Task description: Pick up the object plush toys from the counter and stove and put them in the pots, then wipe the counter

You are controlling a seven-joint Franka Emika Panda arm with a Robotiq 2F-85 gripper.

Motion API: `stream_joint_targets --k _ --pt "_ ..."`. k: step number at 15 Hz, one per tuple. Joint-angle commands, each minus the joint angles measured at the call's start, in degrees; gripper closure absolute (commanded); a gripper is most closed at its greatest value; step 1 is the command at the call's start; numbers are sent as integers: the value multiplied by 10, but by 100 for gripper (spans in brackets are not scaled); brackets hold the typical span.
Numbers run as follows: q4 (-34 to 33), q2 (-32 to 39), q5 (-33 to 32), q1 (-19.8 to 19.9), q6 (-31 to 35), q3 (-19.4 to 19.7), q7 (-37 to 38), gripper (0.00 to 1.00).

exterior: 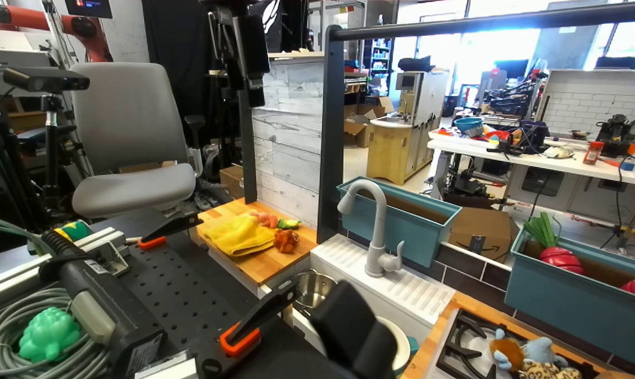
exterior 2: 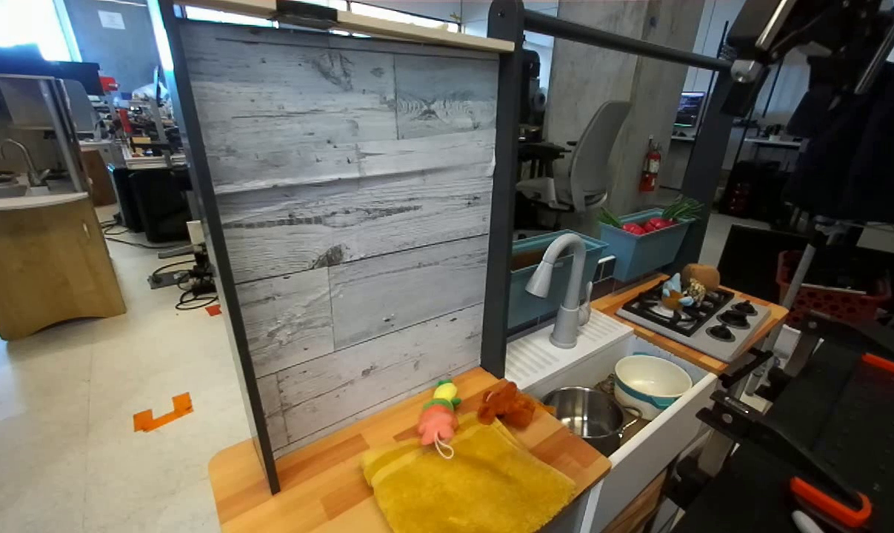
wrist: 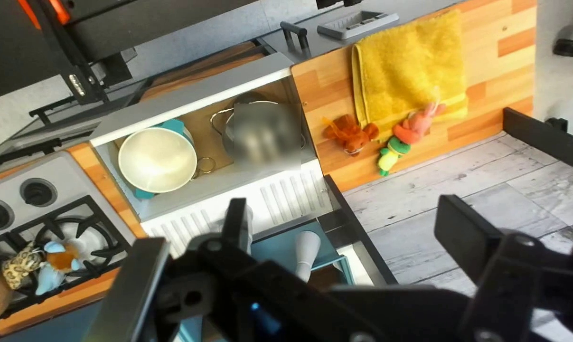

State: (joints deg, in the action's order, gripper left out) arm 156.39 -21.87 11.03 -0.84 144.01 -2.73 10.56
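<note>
on the wooden tabletop [exterior 2: 321,477] lies a yellow cloth [exterior 2: 476,481], with pink and yellow plush [exterior 2: 438,423] partly over it and an orange-brown plush [exterior 2: 507,405] at its edge. a grey faucet [exterior: 379,229] rises between the sink [exterior 2: 646,460], holding a metal pot [exterior 2: 586,411] and a cream pot [exterior 2: 650,377], and a teal planter [exterior: 418,237]. more plush toys [wrist: 61,260] sit on the stove [wrist: 67,178]. the pincer [wrist: 298,225] points down, well above the tabletop, fingers [wrist: 466,235] wide apart.
</note>
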Motion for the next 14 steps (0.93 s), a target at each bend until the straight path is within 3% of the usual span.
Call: stream_joint_targets --k 1,5,9,12,13,14 --pt "6 -2 7 -12 11 7 -21 0" --pt "2 56 18 -51 109 -15 -33 0" --pt "-27 164 43 -77 298 -73 100 0" --pt "-60 270 -33 -22 439 -124 223 0" --pt "-63 306 -57 -14 483 -114 239 0" --pt "-71 337 -47 -37 509 -74 221 0"
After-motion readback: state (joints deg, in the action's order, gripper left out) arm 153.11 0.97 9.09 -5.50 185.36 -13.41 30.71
